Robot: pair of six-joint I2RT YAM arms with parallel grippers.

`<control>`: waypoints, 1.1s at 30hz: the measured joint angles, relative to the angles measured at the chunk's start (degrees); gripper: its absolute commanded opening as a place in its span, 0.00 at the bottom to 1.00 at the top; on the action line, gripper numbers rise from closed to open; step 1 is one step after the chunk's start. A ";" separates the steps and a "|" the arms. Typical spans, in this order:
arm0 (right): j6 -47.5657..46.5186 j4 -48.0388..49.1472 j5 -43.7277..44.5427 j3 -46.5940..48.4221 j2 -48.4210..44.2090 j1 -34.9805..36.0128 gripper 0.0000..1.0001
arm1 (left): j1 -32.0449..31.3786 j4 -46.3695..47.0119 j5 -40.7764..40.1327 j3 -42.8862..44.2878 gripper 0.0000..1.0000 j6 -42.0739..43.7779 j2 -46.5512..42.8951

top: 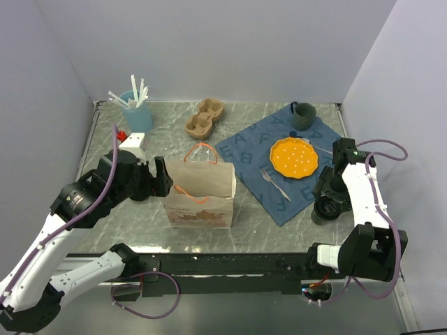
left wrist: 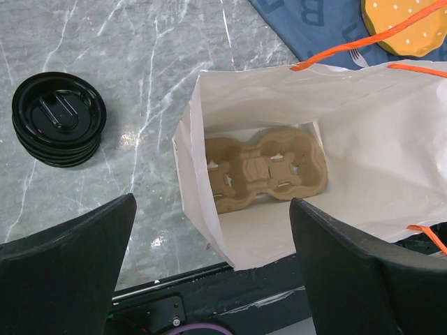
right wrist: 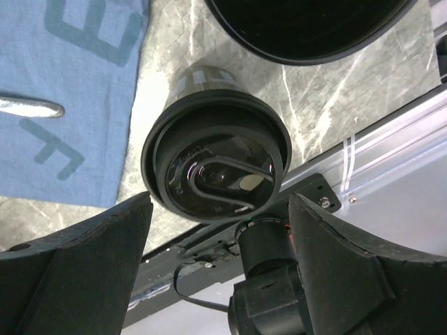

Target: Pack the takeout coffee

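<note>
at the near right edge of the table [top: 133, 220], just beside the blue cloth [top: 246, 145], the takeout coffee [right wrist: 215, 162] stands upright, lid on. the right gripper [top: 327, 191] hangs over it, fingers spread either side of the lid, not pinching. the left gripper [top: 165, 183], spread wide, hovers by the paper bag [top: 202, 190].

Back left: cup of white sticks [top: 136, 115]
Back middle: cardboard carrier [top: 204, 118]
Blue cloth [top: 246, 148]: orange plate [top: 294, 156], fork [top: 274, 183], teal mug [top: 303, 114]

Top camera looks down from behind; wrist cameras peer down close (right shares the takeout coffee [right wrist: 216, 167]).
</note>
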 measured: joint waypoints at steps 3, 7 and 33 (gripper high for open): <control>0.59 0.63 -0.15 -1.44 0.13 -0.13 0.87 | -0.15 0.00 -0.31 0.00 0.97 0.02 0.04; 1.18 1.01 -0.85 -2.43 0.26 -0.15 0.83 | -0.20 0.00 -0.42 0.00 0.97 0.02 0.04; 0.96 2.36 -2.89 -3.98 -2.49 -0.48 0.64 | -0.42 0.00 -1.77 1.16 0.98 1.01 1.16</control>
